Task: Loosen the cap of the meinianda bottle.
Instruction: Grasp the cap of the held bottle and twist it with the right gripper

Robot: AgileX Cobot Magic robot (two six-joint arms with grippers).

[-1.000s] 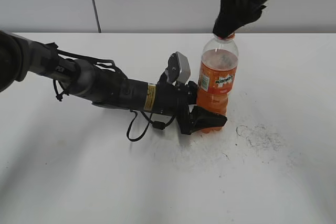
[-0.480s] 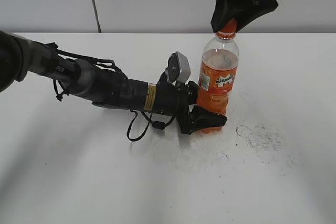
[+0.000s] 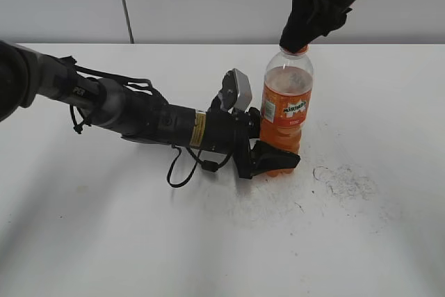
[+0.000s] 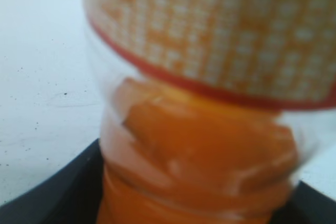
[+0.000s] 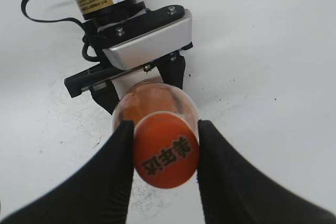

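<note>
The meinianda bottle point(image 3: 286, 106) stands upright on the white table, with orange drink and an orange label band. My left gripper point(image 3: 276, 159) is shut on its lower body just above the base. In the left wrist view the bottle point(image 4: 210, 145) fills the frame between the black fingers point(image 4: 58, 195). My right gripper point(image 3: 295, 42) comes down from above and is shut on the orange cap point(image 3: 295, 49), which is mostly hidden there. In the right wrist view the cap point(image 5: 166, 153), with dark print on top, sits tight between the two black fingers point(image 5: 113, 179).
The white table point(image 3: 125, 241) has dark scuff marks point(image 3: 344, 180) right of the bottle. My left arm point(image 3: 139, 116) lies low across the table from the left, with a cable loop point(image 3: 182, 172) beside it. A grey wall stands behind.
Half a second ago my right gripper was turned and the cap showed more; now it is back as it stood a second ago. The bottle has shifted slightly left.
</note>
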